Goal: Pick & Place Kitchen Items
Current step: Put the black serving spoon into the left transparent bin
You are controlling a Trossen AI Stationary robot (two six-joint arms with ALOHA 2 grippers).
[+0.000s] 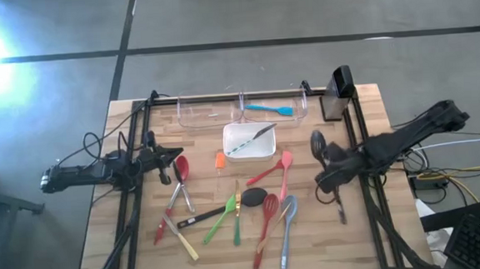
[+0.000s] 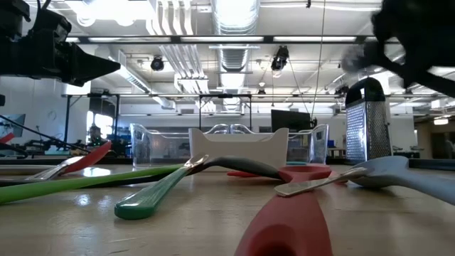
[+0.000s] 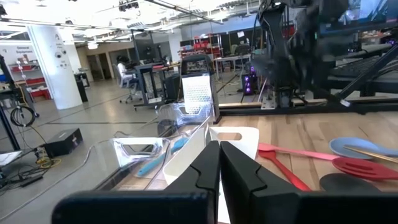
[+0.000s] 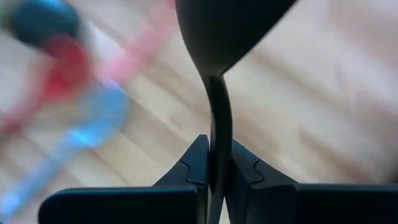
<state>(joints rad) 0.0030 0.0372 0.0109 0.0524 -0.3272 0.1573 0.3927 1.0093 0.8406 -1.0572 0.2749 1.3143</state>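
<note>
Black and slim, the ladle sits at the right of the desk, its thin handle pinched in the right gripper. It looks light, stiff, maybe slippery. Left gripper, clenched on nothing, waits at mid-left.

1. Right wrist view: black spoon, bowl cut off by the frame edge, handle running down between the right gripper fingers and hidden below them.
2. Same view: table behind is smeared; red, pink and blue utensils unreadable as to type.
3. Low view: right arm blurred, cut by the frame corner.
4. Left wrist view: right arm smeared; white dish partly hidden behind the left gripper.
</note>
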